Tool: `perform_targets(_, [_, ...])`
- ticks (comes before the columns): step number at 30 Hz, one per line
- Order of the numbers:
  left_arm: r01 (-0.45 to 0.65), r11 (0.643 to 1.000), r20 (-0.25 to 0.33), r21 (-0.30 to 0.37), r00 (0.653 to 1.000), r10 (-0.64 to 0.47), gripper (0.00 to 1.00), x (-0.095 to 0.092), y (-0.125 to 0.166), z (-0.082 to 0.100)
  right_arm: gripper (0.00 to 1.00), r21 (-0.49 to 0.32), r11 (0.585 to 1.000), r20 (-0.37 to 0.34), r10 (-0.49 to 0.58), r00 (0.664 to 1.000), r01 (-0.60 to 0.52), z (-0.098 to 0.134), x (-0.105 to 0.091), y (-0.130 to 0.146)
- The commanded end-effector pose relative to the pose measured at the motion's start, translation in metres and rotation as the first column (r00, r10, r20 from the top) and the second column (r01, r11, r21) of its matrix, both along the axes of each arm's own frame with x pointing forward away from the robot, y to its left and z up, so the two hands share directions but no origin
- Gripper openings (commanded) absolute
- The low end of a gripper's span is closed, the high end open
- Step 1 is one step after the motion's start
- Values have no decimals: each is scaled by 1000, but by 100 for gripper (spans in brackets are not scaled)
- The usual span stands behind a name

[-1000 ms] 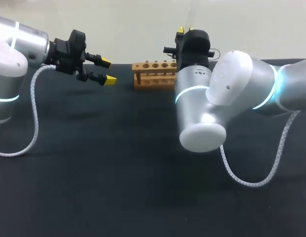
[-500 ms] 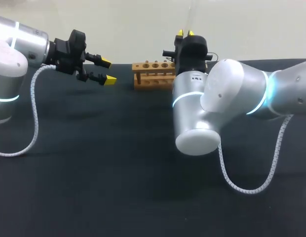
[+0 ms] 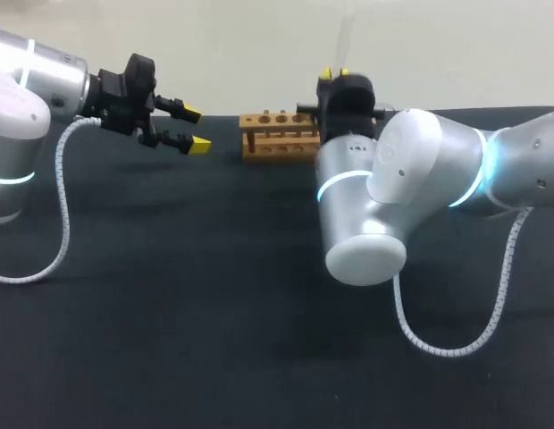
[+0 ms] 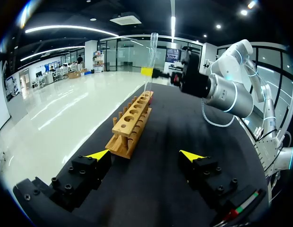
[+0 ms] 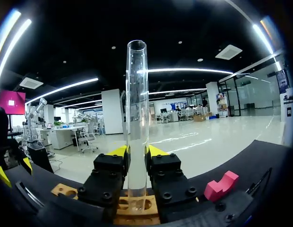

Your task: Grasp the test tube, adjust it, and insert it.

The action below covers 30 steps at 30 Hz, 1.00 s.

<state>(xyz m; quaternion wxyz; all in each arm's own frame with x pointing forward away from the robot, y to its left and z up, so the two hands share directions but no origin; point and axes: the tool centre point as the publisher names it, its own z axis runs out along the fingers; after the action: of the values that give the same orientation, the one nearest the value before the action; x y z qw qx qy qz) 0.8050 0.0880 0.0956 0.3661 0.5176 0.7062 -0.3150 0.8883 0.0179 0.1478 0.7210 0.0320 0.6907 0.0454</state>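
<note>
Right tool grips test tube above rack; left tool hovers slanting down, wide open.

The light wooden test-tube rack loses its right end behind the black right end effector (head view). Above the rack, the clear glass test tube shows only faintly and blurred, its lower end hidden behind that end effector.

One test tube; one rack, perhaps six holes; one pink block; left hand, right hand.
</note>
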Motion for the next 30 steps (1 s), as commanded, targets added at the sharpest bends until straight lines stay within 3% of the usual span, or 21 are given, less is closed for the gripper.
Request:
perform_targets(1, [0, 1000, 3, -2, 1000, 0, 100, 0, 0, -1, 0, -7, 983, 3, 185, 983, -185, -8, 8, -6])
perform_targets(10, [0, 1000, 3, -2, 1000, 0, 100, 0, 0, -1, 0, -6, 982, -6, 186, 982, -186, -10, 6, -8])
perform_targets(14, [0, 1000, 3, -2, 1000, 0, 100, 0, 0, -1, 0, 1, 983, 39, 182, 982, -183, 19, 2, -9])
perform_targets(18, [0, 1000, 3, -2, 1000, 0, 100, 0, 0, -1, 0, 27, 980, 34, 196, 980, -197, 31, -9, -8])
perform_targets(30, [0, 1000, 3, -2, 1000, 0, 100, 0, 0, -1, 0, 32, 984, 17, 176, 984, -177, 35, -21, -9])
